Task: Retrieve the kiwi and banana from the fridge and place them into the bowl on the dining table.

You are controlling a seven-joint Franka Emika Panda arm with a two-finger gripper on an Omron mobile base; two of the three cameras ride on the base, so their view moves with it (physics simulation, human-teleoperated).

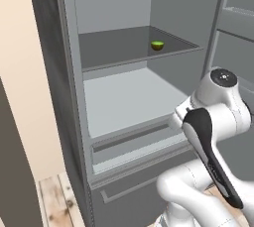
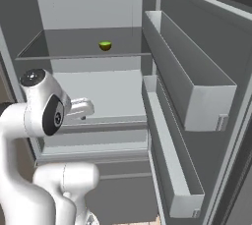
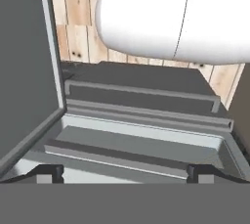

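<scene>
You are looking into the open fridge [image 1: 124, 97], its pale grey interior taking up the middle of both base views. The kiwi [image 1: 157, 45] sits on the upper shelf [image 1: 114, 47], right of centre in the upper part of the left base view and just left of centre near the top of the right base view, near the front edge of the dark shelf surface and apart from the walls. Below it lies a lighter, bare shelf [image 1: 129, 97], and under that a shallow drawer front [image 1: 134, 144] with a long slot, then the bottom drawer [image 1: 129, 191] with its bar handle at the lower edge of the left base view. In the right base view the open door [image 2: 206, 96] runs along the right side, carrying two long grey bins [image 2: 192, 86], one above the other. At the lower left of the left base view you can see pale wooden floor planks [image 1: 54, 198] and a beige wall [image 1: 22, 72] along the left edge. In the hand view the claw [image 3: 124, 171] looks down over the drawer fronts, with the wood floor at the top of the frame; its two dark tips stand far apart at the bottom corners, so it is spread wide with nothing between them.
</scene>
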